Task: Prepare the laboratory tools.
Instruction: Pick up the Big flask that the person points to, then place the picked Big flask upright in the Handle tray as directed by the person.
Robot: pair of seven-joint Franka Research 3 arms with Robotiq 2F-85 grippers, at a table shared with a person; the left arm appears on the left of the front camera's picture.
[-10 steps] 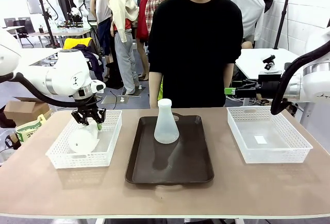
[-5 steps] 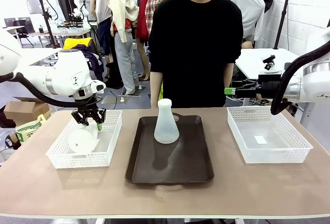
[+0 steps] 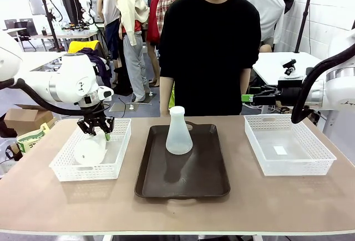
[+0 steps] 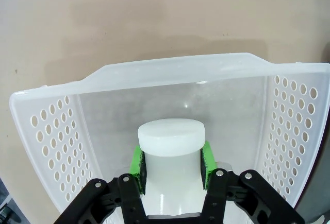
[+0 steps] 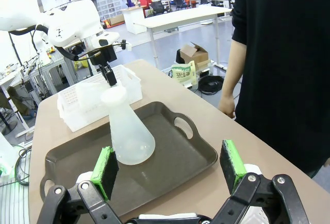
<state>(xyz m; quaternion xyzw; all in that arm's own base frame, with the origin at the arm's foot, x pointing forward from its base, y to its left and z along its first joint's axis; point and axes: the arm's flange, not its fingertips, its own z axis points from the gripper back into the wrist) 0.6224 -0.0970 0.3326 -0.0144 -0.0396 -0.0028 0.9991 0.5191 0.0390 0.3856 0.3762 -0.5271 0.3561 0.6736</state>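
The left end effector (image 4: 172, 163) grips the neck of one flask (image 4: 171, 147) inside the left basket (image 3: 119, 147). The second flask (image 3: 178, 131) stands upright on the dark tray (image 3: 208, 177) mid-tabletop. The right end effector (image 5: 170, 167) hangs open high at the right side.

2 flasks (image 3: 178, 133) (image 3: 89, 149), 2 mesh baskets (image 3: 64, 166) (image 3: 288, 166), 1 tray (image 3: 183, 183).
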